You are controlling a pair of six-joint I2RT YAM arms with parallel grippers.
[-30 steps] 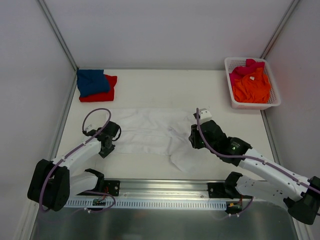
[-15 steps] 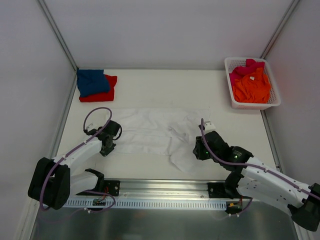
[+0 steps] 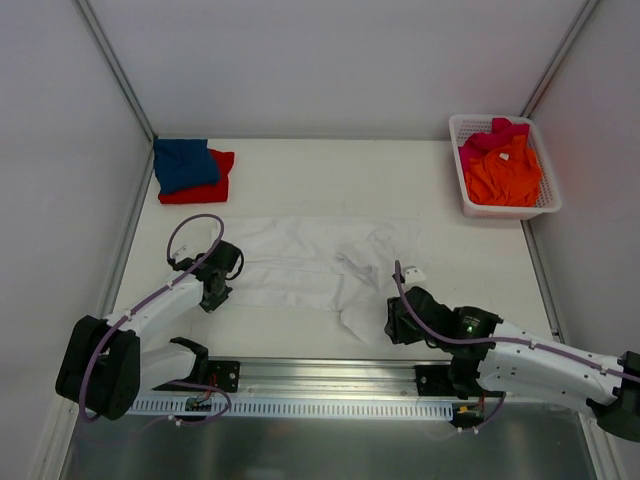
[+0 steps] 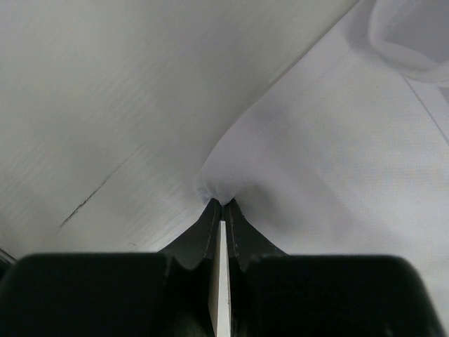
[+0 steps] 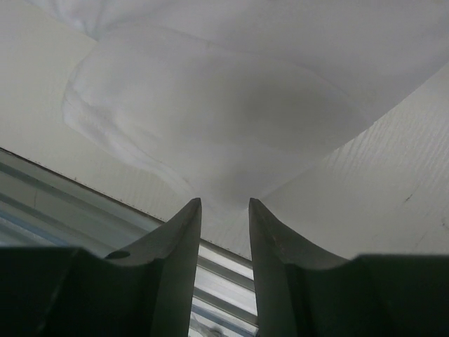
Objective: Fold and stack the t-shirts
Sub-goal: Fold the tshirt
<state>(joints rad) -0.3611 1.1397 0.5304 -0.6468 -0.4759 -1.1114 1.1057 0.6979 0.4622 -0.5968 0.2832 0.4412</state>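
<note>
Orange t-shirt (image 3: 508,178) bears small white label (image 3: 505,156).

No readable text, brands or numbers in any view. Small white tag (image 3: 505,156) on the orange t-shirt (image 3: 508,182), too small to make out.
</note>
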